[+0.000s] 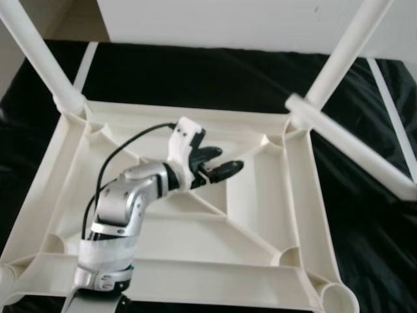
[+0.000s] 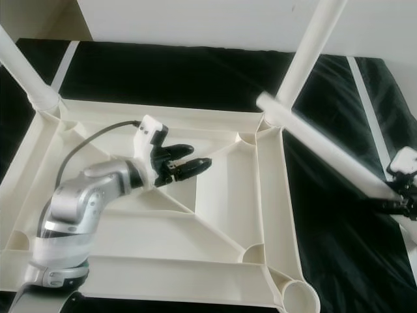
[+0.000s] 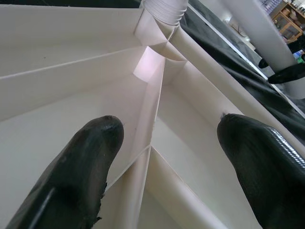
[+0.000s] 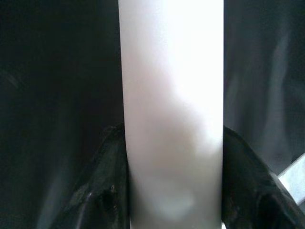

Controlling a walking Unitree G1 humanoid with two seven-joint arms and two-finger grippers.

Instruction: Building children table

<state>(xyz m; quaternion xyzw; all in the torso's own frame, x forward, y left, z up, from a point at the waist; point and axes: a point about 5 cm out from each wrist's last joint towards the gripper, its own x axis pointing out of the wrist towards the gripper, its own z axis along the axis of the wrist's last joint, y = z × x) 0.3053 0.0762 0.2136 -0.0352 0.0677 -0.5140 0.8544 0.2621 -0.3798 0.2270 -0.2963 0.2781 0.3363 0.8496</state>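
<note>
A white plastic table top (image 1: 195, 277) lies upside down on a black cloth. Upright legs stand in its far-left corner (image 1: 36, 52) and far-right corner (image 1: 345, 52). A third, loose white leg (image 2: 326, 150) slants from beside the far-right corner out toward the right. My right gripper (image 2: 399, 203) is shut on that leg's outer end, and the right wrist view has the leg (image 4: 171, 95) squeezed between both black fingers. My left gripper (image 1: 229, 160) hovers open over the ribbed middle of the underside with nothing between its fingers (image 3: 90, 157).
The near-right corner socket (image 2: 300, 298) is an open round hole. Black cloth (image 1: 365, 228) surrounds the table top, with white strips (image 1: 85, 62) lying on it. A white wall (image 1: 228, 19) runs along the back.
</note>
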